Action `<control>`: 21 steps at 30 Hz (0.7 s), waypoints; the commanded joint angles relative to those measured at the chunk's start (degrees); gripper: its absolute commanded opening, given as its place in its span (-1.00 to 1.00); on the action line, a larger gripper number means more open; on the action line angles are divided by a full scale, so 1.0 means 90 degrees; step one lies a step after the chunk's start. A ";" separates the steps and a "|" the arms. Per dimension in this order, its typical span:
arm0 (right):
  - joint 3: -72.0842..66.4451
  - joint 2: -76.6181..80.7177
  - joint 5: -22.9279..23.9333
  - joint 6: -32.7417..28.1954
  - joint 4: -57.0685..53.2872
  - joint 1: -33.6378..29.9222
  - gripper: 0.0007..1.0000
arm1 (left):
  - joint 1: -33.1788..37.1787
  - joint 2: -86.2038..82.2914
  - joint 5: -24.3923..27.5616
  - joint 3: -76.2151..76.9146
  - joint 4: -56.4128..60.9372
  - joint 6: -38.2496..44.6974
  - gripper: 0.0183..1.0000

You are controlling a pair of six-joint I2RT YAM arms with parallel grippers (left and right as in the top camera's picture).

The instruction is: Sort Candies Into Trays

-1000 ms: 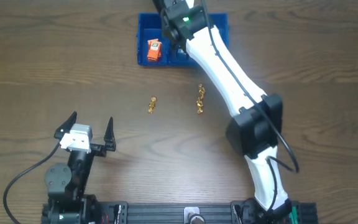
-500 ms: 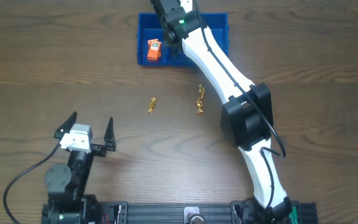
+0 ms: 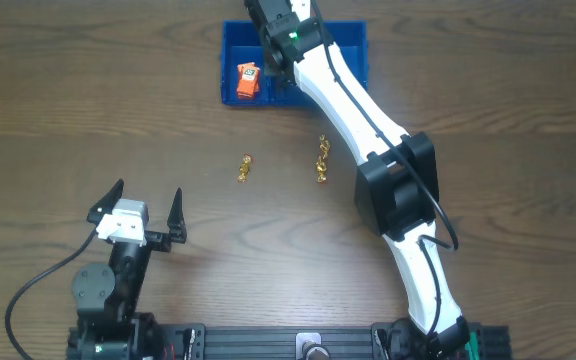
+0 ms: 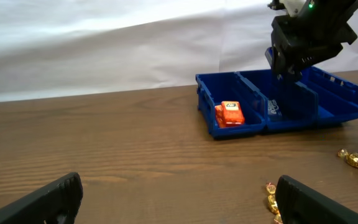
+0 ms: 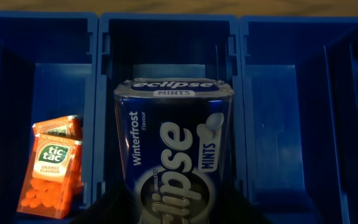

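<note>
Right gripper clasps mint tin above middle compartment of tray.

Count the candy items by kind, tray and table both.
orange candy boxes: 2
dark blue mint tins: 2
gold-wrapped candy clusters: 2 (pieces per cluster too small to count)
Total: 6

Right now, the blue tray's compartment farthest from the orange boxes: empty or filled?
Empty. In the right wrist view that compartment has a bare blue floor; the orange boxes lie in the opposite end compartment.
</note>
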 commanded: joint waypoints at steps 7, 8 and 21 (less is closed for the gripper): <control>-0.0027 0.0070 -0.0175 0.0010 0.0005 -0.0061 -0.39 | 0.0027 -0.0041 0.0155 -0.0092 -0.0308 -0.0024 1.00; -0.0027 0.0070 -0.0180 0.0010 -0.0002 -0.0070 -0.38 | 0.0027 -0.0041 0.0155 -0.0092 -0.0308 -0.0024 1.00; -0.0027 0.0092 -0.0223 0.0010 -0.0012 -0.0160 -0.33 | 0.0027 -0.0041 0.0155 -0.0092 -0.0308 -0.0024 1.00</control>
